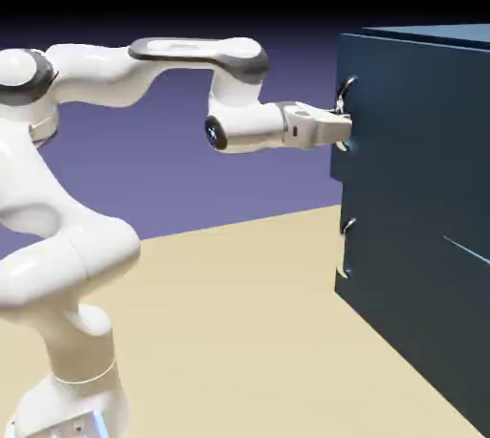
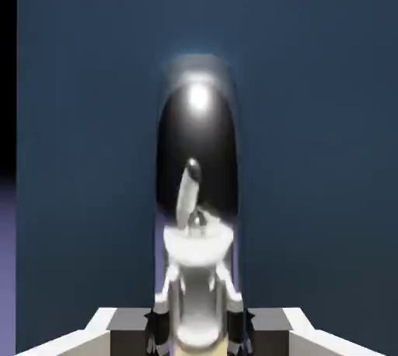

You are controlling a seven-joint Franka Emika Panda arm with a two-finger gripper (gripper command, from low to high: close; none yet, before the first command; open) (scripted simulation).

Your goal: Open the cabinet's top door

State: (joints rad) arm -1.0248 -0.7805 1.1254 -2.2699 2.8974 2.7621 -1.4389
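Toward the exterior view's right stands the cabinet (image 1: 416, 144), a large dark navy box seen mostly from its front, with a short pale line (image 1: 466, 250) on that front. Its front faces the arm (image 1: 91, 73) and shows as a broad slanting face. The top door (image 1: 336, 164) is the upper part of that front, and its curved silver handle (image 1: 351, 84) stands out from it, upright. The gripper (image 1: 343, 121) reaches in level from the exterior view's left and meets this handle, its fingers partly hidden there. Below hangs the lower handle (image 1: 345, 250), with nothing touching it. The pale tabletop (image 1: 225, 312) spreads beneath.

In the hand view, the navy face of the top door fills most of the picture, with a strip of backdrop (image 2: 8, 269) along the left edge. The shiny handle runs down the middle to the bottom, where the two fingertips (image 2: 134, 331) close on it from either side, clamping it between them.
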